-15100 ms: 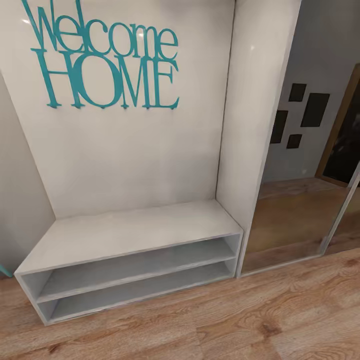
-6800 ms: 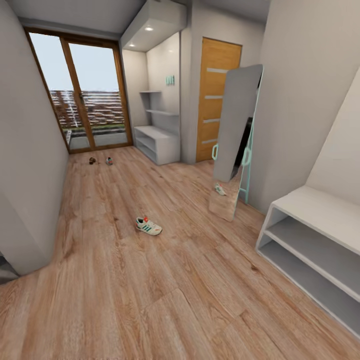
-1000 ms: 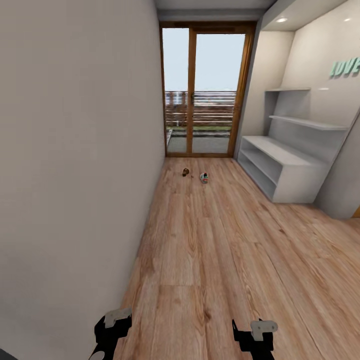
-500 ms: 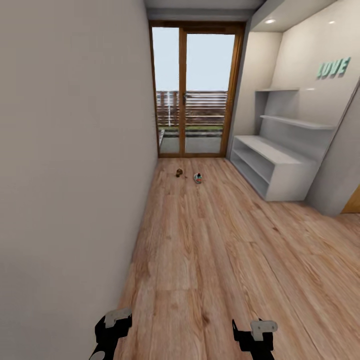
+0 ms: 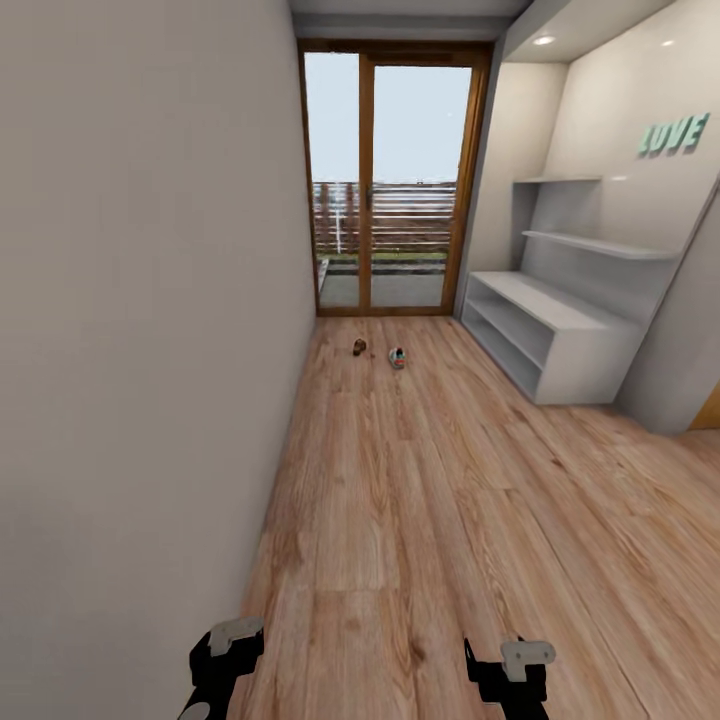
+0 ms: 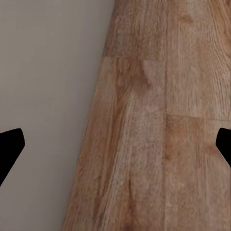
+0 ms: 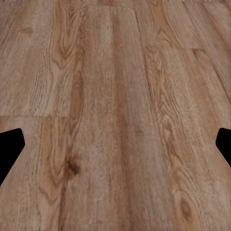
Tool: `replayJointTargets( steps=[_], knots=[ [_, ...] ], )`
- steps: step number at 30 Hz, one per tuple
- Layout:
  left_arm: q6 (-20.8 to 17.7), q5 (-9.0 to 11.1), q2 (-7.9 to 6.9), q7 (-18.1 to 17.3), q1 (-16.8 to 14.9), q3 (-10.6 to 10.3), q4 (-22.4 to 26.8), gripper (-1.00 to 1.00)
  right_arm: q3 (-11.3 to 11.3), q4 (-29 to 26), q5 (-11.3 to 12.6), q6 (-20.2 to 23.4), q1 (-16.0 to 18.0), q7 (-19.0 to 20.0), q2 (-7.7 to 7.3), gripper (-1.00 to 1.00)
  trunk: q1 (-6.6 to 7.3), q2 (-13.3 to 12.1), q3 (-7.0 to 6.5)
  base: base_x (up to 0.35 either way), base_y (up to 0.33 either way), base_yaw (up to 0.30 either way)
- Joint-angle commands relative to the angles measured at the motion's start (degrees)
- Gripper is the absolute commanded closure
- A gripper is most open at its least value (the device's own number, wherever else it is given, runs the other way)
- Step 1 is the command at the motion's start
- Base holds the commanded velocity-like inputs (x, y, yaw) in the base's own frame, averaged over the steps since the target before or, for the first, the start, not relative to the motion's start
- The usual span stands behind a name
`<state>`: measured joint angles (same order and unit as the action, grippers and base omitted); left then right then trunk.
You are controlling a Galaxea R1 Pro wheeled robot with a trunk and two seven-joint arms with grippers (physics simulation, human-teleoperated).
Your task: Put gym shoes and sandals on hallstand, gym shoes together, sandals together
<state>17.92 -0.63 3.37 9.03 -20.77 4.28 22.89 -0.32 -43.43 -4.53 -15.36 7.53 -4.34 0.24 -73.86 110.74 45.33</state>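
Observation:
Far down the corridor floor [image 5: 430, 500], near the glass door, lie one gym shoe [image 5: 397, 357] and, just left of it, a small brown sandal [image 5: 359, 347]. The hallstand [image 5: 545, 335], a low pale-grey bench with two open shelf levels and a floating shelf on its back panel, stands against the right wall close to them. My left gripper [image 5: 224, 655] and right gripper [image 5: 510, 668] hang low at the near edge of the head view, far from the shoes. The wrist views show the left gripper [image 6: 115, 149] and the right gripper [image 7: 115, 149] open, with bare planks between their fingers.
A plain grey wall [image 5: 140, 350] runs close along my left side, beside the left gripper. A wood-framed glass door [image 5: 390, 185] closes the corridor's far end. Teal "LOVE" letters [image 5: 674, 136] hang on the right wall above the hallstand.
The camera has turned from the "Welcome HOME" bench to look down the corridor, with a slight shift in the last second. The shoes lie still. Both grippers hold their pose.

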Motion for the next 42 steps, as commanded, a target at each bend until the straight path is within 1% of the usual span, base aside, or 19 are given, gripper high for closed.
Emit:
replayJointTargets(
  steps=[1, 7, 20, 28, 38, 42],
  knots=[
    [0.20, -0.07, 0.06, -0.06, -0.04, 0.27, -0.04, -1.00, -0.03, 0.02, -0.48, -0.11, 0.03, -0.32, 0.02, -1.00, -0.02, 0.02, 0.05, 0.294, 0.001, 0.000],
    [0.19, -0.07, 0.06, -0.06, -0.06, 0.22, -0.04, -1.00, -0.03, 0.04, -0.48, -0.11, 0.03, -0.32, 0.02, -1.00, -0.02, 0.02, 0.05, 0.273, 0.000, 0.000],
    [0.28, -0.07, 0.06, -0.06, -0.02, 0.20, -0.04, -1.00, -0.03, 0.01, -0.48, -0.11, 0.03, -0.32, 0.02, -1.00, -0.02, 0.02, 0.05, 0.029, 0.000, 0.000],
    [0.28, -0.07, 0.06, -0.05, -0.05, 0.20, -0.04, -1.00, -0.03, 0.01, -0.48, -0.11, 0.03, -0.32, 0.02, -1.00, -0.02, 0.02, 0.05, 0.166, 0.050, 0.000],
    [0.28, -0.07, 0.06, -0.06, -0.06, 0.20, -0.04, -1.00, -0.03, 0.01, -0.48, -0.11, 0.03, -0.32, 0.02, -1.00, -0.02, 0.02, 0.05, 0.039, 0.005, 0.000],
    [0.28, -0.08, 0.06, -0.04, -0.06, 0.20, -0.04, -1.00, 0.00, 0.01, -0.48, -0.11, 0.03, -0.32, 0.02, -1.00, -0.02, 0.02, 0.05, 0.223, 0.000, 0.000]
  ],
)
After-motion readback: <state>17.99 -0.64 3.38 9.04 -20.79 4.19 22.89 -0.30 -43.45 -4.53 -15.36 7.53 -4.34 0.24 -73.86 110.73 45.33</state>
